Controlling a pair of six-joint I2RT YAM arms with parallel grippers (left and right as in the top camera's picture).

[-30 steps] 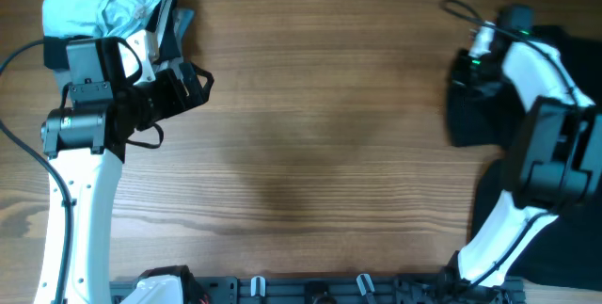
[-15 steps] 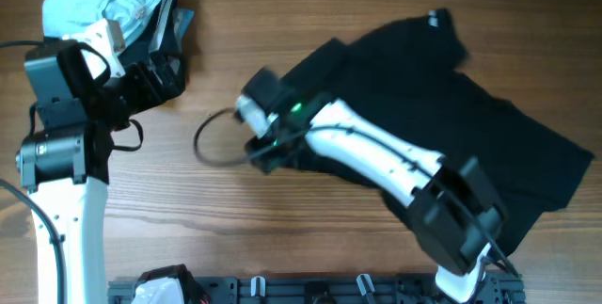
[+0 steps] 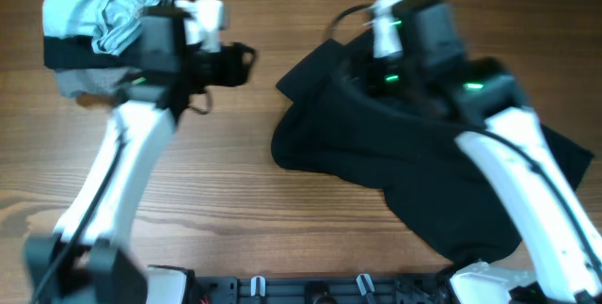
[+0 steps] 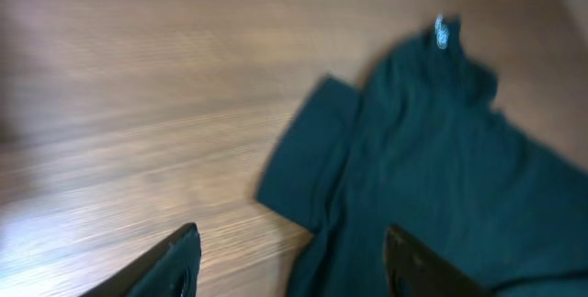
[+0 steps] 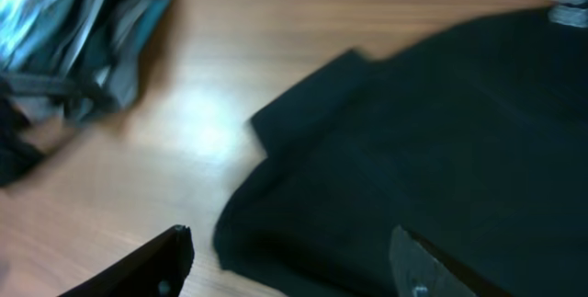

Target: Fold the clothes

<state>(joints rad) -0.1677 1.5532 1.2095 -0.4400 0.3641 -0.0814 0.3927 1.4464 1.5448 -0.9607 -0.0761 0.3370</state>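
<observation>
Your black shirt (image 3: 414,144) lies rumpled, it seems through the blur, set apart from the clothes pile (image 3: 103,12) for spreading. The left gripper (image 4: 292,260) and right gripper (image 5: 292,260) hover wide, empty.

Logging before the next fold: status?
Left gripper open, empty. Right gripper open, empty, above shirt. Shirt rumpled, not folded. Clothes pile apart from it, nothing in the way.

Left fingers (image 4: 175,262), right fingers (image 5: 158,265) apart
</observation>
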